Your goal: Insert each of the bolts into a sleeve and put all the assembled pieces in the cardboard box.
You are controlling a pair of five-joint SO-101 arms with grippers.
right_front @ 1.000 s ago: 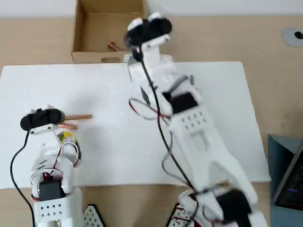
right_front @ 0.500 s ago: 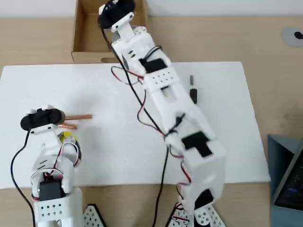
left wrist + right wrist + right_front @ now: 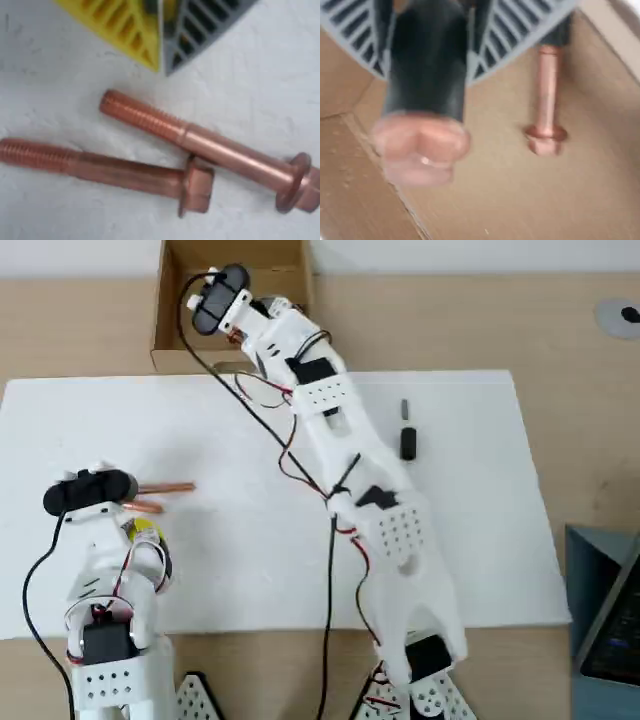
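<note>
A robotics lab bench or office desk is suggested. A pale wooden surface (image 3: 580,390) is covered by a white mat (image 3: 230,560), with a grey cable port (image 3: 620,315) set into it and a laptop (image 3: 610,630) placed at its edge. Bare wiring is left exposed on the left arm (image 3: 105,620) and the right arm (image 3: 380,530).

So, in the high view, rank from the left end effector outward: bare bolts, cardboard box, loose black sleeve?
1. Bare bolts, just beside the left end effector.
2. Cardboard box, beyond the mat.
3. Loose black sleeve, across the mat.
</note>
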